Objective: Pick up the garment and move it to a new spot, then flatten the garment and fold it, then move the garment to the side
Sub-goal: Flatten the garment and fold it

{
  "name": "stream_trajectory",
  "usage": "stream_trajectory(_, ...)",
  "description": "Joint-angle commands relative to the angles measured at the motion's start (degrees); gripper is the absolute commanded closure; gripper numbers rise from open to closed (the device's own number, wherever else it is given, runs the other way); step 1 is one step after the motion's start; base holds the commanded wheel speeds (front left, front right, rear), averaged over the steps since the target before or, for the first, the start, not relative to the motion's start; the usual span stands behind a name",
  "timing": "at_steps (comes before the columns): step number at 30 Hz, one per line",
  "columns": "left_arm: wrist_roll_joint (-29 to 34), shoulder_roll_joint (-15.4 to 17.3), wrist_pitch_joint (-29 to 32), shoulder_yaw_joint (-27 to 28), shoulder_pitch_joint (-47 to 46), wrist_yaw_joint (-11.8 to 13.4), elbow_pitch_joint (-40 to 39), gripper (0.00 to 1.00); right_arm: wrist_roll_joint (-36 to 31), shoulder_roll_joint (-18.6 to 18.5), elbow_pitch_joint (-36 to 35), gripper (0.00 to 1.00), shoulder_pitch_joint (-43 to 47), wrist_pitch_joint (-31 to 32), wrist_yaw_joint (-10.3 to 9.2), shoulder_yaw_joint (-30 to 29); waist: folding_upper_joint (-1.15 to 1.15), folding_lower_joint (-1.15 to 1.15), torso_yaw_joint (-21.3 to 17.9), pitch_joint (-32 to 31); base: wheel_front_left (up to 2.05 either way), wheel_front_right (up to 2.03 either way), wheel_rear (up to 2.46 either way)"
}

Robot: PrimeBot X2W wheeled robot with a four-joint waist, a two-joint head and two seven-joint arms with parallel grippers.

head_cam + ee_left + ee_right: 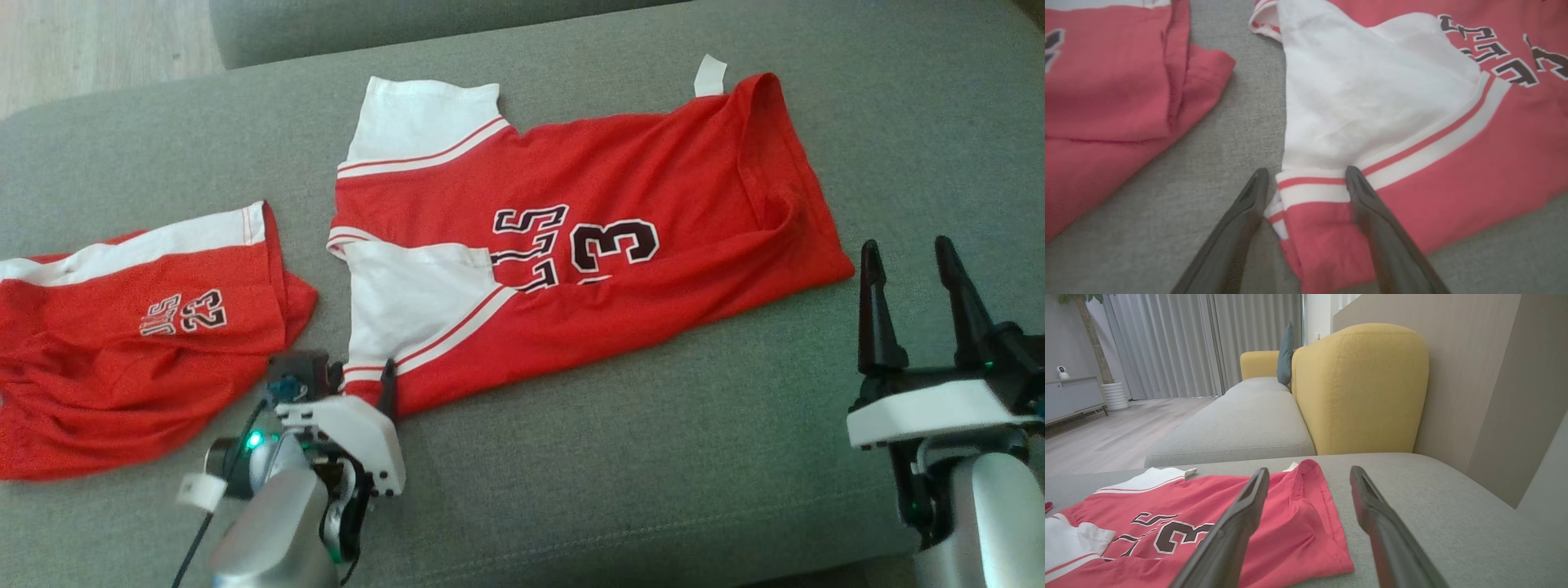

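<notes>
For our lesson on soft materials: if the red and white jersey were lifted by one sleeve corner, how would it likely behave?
Probably floppy: the jersey lies creased and folded, so it would drape. Likely light, since the cloth looks thin. Pushed, it would probably bunch on the textured grey cushion.

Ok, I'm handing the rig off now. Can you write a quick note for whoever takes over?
Left gripper: open, holding nothing, fingers straddling the jersey's near corner by the white sleeve.
Right gripper: open, holding nothing, just off the jersey's hem end.
Things: jersey lies flat mid-sofa; red shorts to its left, apart from it.
Done: jersey laid out; one long side looks folded in.
Left: finish folding, then move it aside.
</notes>
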Motion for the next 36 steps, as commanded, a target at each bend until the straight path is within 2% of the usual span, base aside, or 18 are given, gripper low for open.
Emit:
stream_trajectory(1, 0.6, 0.5, 2.4, -0.2, -0.7, -1.3, 1.7, 0.38, -0.7, 0.2, -2.1, 0.00, -2.7, 0.0, -0.04, 0.6, 0.00, 0.00, 0.0, 0.3, 0.00, 0.00, 0.00)
stream_trajectory(2, 0.7, 0.5, 2.7, -0.7, -0.9, -1.8, 2.0, 1.00, -1.0, 0.2, -1.9, 0.00, -2.9, 0.3, -0.04, 0.3, 0.00, 0.00, 0.1, 0.4, 0.00, 0.00, 0.00)
stream_trajectory(5, 0.8, 0.4, 2.6, -1.2, -1.4, -2.4, 2.4, 1.00, -1.8, 0.3, -0.9, 0.00, -3.5, 1.6, -0.04, -0.5, 0.00, 0.00, 0.5, 0.6, 0.00, 0.00, 0.00)
stream_trajectory(9, 0.9, 0.3, -1.2, -1.4, -2.4, -2.7, 0.8, 1.00, -4.0, 0.6, 2.9, 0.00, -5.2, 6.0, -0.04, -4.1, 0.00, 0.00, 1.9, 0.5, 0.00, 0.00, 0.00)
stream_trajectory(13, 1.7, 0.1, -5.2, -2.3, -3.1, -2.9, -3.1, 1.00, -5.8, 0.8, 8.9, 0.00, -8.3, 12.1, -0.04, -10.1, 0.00, 0.00, 3.9, 0.5, 0.00, 0.00, 0.00)
stream_trajectory(17, 2.7, -0.1, -6.8, -3.8, -3.1, -2.9, -8.4, 1.00, -7.1, 0.8, 16.1, 0.00, -13.0, 16.9, -0.04, -15.1, 0.00, 0.00, 5.9, 1.4, 0.00, 0.00, 0.00)
stream_trajectory(23, 3.9, -0.2, -7.1, -6.0, -2.9, -2.3, -16.5, 1.00, -9.4, 0.9, 25.6, 0.00, -20.1, 20.6, -0.04, -20.1, 0.00, 0.00, 8.4, 3.5, 0.00, 0.00, 0.00)
stream_trajectory(27, 4.5, -0.1, -6.1, -7.2, -2.8, -1.8, -20.7, 1.00, -14.1, 0.9, 29.8, 0.00, -23.3, 21.9, -0.04, -23.4, 0.00, 0.00, 9.5, 4.7, 0.00, 0.00, 0.00)
stream_trajectory(36, 4.9, 1.6, -4.0, -7.8, -1.8, -0.9, -25.5, 1.00, -18.4, 0.9, 38.3, 0.00, -28.0, 23.5, -0.04, -26.4, 0.00, 0.00, 9.5, 5.4, 0.00, 0.00, 0.00)
